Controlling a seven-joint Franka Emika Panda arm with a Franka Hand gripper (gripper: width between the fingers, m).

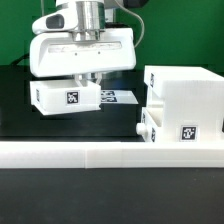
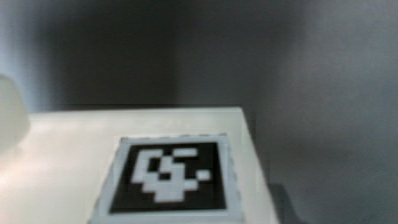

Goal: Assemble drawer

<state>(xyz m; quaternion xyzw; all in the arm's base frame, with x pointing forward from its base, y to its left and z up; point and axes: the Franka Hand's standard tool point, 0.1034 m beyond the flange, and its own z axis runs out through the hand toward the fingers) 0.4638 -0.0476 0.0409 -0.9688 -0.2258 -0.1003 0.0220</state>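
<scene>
My gripper [image 1: 88, 82] hangs over a small white tray [image 1: 62, 98] at the exterior view's left, and its fingers clamp the tray's top edge. The tray carries a black-and-white tag on its front face. In the wrist view this tray [image 2: 71, 160] fills the lower part, very close, and its tag [image 2: 171, 175] is large; my fingertips are hidden there. The large cube-like housing [image 1: 185, 90] stands at the exterior view's right. A second tray [image 1: 178, 130] with a tag and a small knob [image 1: 143, 129] sits in the housing's lower slot, at its left side.
The long low white border wall [image 1: 100, 153] runs across the front. The marker board [image 1: 120, 97] lies flat between the held tray and the housing. The black table [image 1: 15, 110] shows at the left.
</scene>
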